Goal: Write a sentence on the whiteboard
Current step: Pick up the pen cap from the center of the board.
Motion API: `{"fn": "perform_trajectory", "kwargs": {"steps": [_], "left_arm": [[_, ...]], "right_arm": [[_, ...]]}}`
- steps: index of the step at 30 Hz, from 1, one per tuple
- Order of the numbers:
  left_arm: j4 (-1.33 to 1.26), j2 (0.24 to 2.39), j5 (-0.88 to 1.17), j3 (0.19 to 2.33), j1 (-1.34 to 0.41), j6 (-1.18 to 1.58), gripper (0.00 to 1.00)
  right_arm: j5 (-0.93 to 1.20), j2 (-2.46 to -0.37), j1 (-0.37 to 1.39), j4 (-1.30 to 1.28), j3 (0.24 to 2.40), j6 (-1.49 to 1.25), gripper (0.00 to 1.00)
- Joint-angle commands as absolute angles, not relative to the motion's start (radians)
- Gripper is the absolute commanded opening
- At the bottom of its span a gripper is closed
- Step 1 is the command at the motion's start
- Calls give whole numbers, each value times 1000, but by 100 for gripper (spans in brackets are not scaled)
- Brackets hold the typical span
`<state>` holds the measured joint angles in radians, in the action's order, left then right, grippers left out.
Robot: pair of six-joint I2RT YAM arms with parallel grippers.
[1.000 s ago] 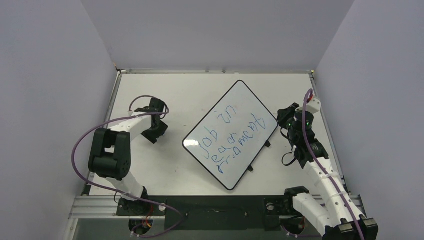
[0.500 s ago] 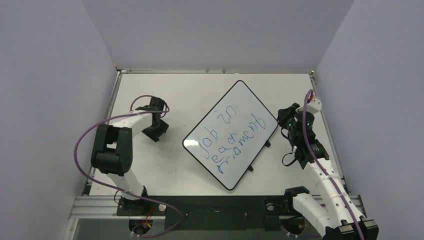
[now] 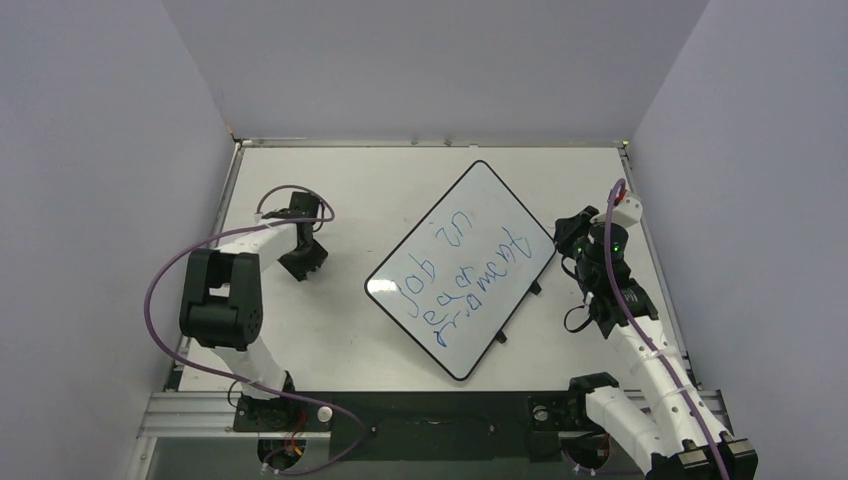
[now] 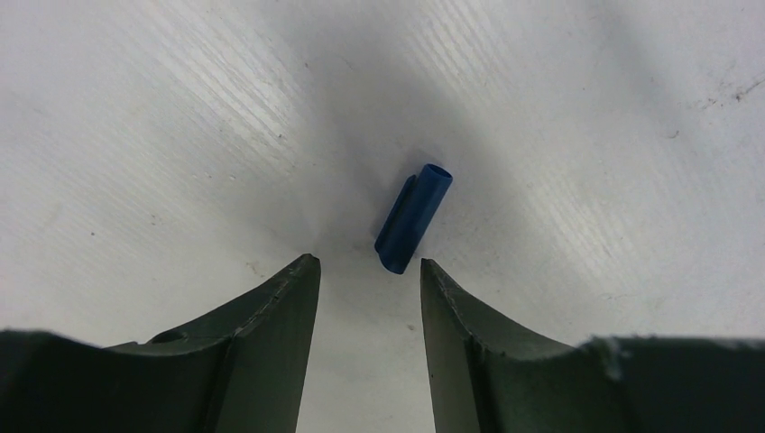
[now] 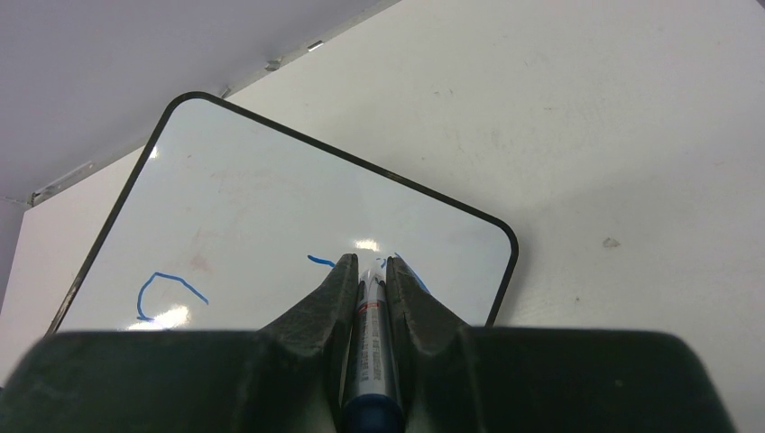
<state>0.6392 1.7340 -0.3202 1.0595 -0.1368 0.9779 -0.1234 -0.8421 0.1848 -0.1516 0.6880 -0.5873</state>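
White table [image 3: 330, 330] is carrying everything. The whiteboard [image 3: 478, 200] is lying at its middle, rotated so that its corners are pointing toward the table edges.

Left arm [image 3: 222, 305] is reaching over bare table well to the left of the board. Right arm [image 3: 640, 350] is reaching to the board's right edge.

The sentence [image 3: 455, 285] is running in three wobbly blue lines across most of the board.

Left gripper [image 4: 367, 264] is pointing down at the table, its fingers standing moderately apart and gripping nothing. Right gripper [image 5: 370, 266] is clamping a marker [image 5: 370, 352], fingers narrow around the barrel, tip aiming at the board's corner region. Tip contact with the board: cannot tell.

A small blue cap [image 4: 413, 219] is lying on the table just beyond the left fingertips, not between them.
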Motion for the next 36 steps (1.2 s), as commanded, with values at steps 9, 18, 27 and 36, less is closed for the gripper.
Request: {"fn": "perform_trajectory", "kwargs": {"steps": [9, 18, 27, 36], "left_arm": [[468, 1647, -270, 1021, -99, 730, 40], [462, 1716, -265, 1043, -98, 696, 29], [455, 1765, -260, 1048, -96, 682, 23], [404, 1768, -176, 1019, -87, 650, 0]], "right_arm": [[-130, -831, 194, -125, 694, -581, 0], [-135, -830, 198, -125, 694, -579, 0], [-139, -827, 199, -126, 693, -578, 0], [-137, -823, 200, -130, 690, -577, 0]]}}
